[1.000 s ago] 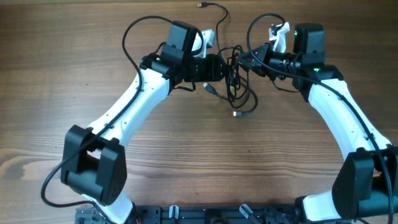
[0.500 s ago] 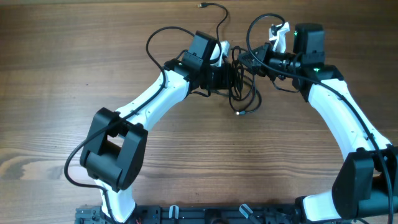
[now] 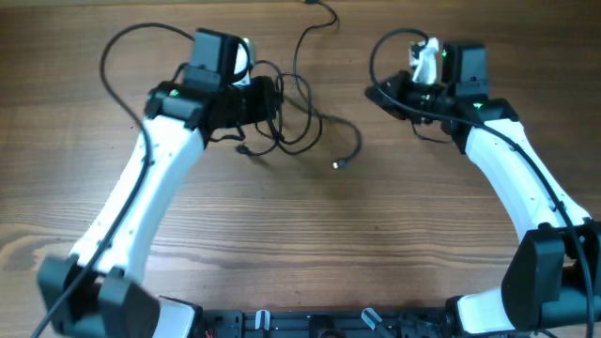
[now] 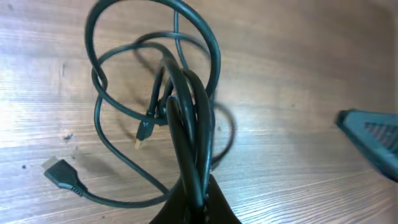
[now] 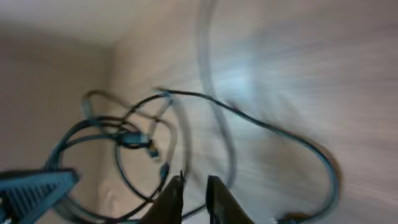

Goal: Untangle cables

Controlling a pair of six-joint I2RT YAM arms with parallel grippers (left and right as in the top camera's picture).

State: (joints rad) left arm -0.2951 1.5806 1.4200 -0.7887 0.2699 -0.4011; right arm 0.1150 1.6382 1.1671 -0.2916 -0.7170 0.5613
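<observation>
The left gripper (image 3: 270, 99) is clamped on the bunched cables (image 3: 305, 127) at the upper left-centre of the wooden table (image 3: 310, 244), hiding part of the knot. Loose strands trail right to a plug (image 3: 336, 165). The right gripper (image 5: 194, 183), well apart at upper right, shows a narrow, empty gap.

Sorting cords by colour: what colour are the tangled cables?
Black; the cables show best in the left wrist view.

Black cables (image 3: 299, 120) on brown wood-grain table (image 3: 310, 244); white left arm (image 3: 141, 188), white right arm (image 3: 515, 178)
</observation>
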